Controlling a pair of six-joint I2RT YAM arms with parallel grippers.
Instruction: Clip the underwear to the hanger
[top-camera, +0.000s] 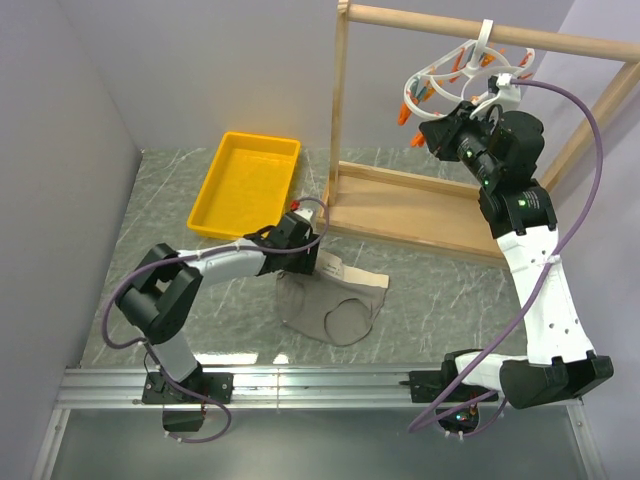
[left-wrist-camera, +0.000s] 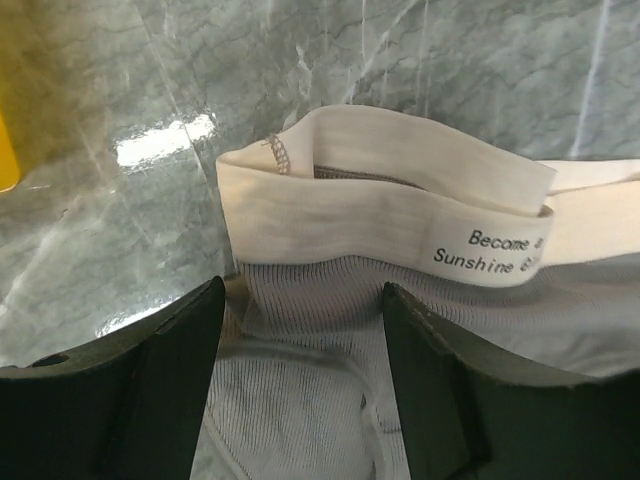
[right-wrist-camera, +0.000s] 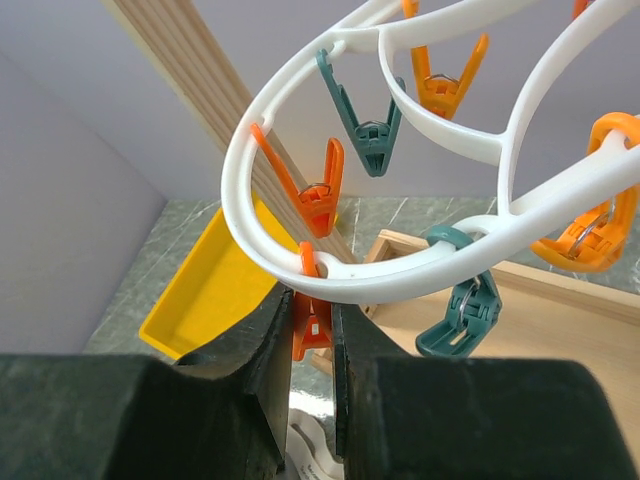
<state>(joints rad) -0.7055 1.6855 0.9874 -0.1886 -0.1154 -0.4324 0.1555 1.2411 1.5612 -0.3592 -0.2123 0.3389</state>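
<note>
Top external view: the underwear lies flat on the desk, near the middle, just in front of the wooden rack. The hanger hangs by its hook from the rack's top bar, far right. A yellow tray sits far left. The left end effector is lowered over the left end of the underwear; the right end effector is raised to the hanger.

Left wrist view: the left end effector is open, its fingers straddling the grey fabric just below the beige waistband, which is folded over and shows printed lettering.

Right wrist view: the right end effector is closed on an orange clothespin dangling from the near rim of the hanger. Other orange and teal pins hang around the ring.
</note>
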